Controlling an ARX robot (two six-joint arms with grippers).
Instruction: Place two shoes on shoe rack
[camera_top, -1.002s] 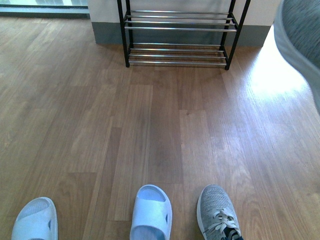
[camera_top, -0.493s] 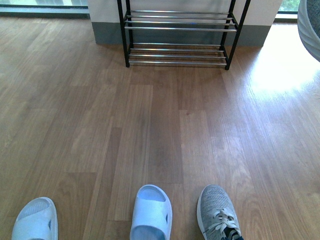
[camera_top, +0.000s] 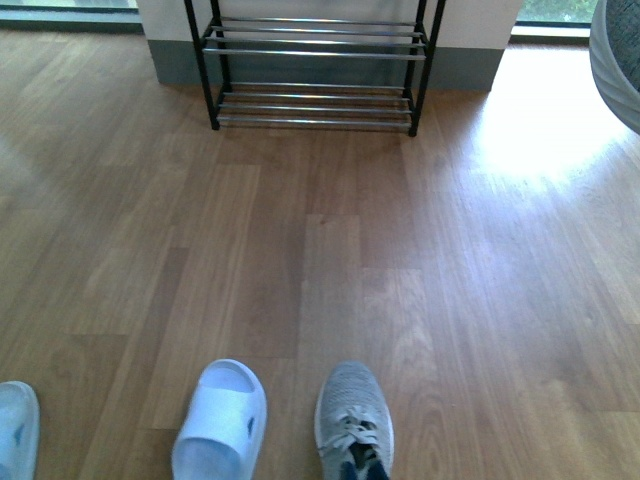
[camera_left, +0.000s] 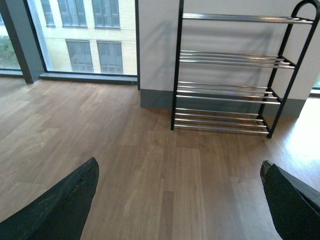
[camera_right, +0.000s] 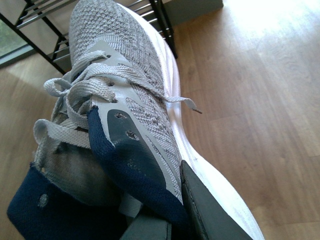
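R gripper (camera_right: 167, 220) pinches the navy collar of a grey knit sneaker (camera_right: 130, 75) with white sole, held up, toe toward the rack (camera_top: 312, 60) (black frame, chrome rods). I see the L gripper (camera_left: 177, 207) spread wide. 2nd sneaker (camera_top: 354, 420) and rubber slide (camera_top: 222, 420) lie on the wood floor (camera_top: 330, 250), toes toward the rack.

One grey sneaker (camera_right: 130, 95) I hold off the floor by its navy-lined collar, laces loose, toe toward the shoe rack (camera_top: 312, 52). Its mate (camera_top: 353, 422) stands on the floor near me, toe toward the rack, just beside a pale blue-white slide (camera_top: 222, 420). A second slide (camera_top: 14, 432) lies further left, half out of view. The rack, with its black frame and chrome rods, stands against the wall.
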